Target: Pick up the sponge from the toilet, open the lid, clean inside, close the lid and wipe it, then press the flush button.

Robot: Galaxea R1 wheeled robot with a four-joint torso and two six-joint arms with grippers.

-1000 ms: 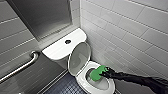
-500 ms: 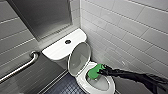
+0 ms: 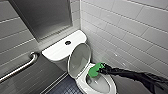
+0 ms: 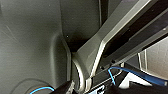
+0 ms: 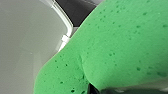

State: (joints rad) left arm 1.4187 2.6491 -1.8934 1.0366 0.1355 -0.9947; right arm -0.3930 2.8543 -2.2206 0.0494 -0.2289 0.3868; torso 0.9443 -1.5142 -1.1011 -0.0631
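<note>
The white toilet [image 3: 111,86] stands in the corner with its lid [image 3: 78,60] raised upright against the cistern. My right arm comes in from the right, and my right gripper [image 3: 102,68] is shut on the green sponge [image 3: 94,71]. The sponge sits at the back of the bowl's opening, just in front of the raised lid. In the right wrist view the sponge [image 5: 120,45] looms large, with glossy white toilet surface [image 5: 25,40] beside it. The round dark flush button [image 3: 67,42] sits on the flat cistern top [image 3: 57,50].
A metal grab bar [image 3: 21,67] runs along the left wall. A white tiled wall [image 3: 130,30] stands close behind the toilet at the right. Dark tiled floor [image 3: 62,88] lies left of the bowl. A grey panel [image 3: 45,17] hangs above the cistern.
</note>
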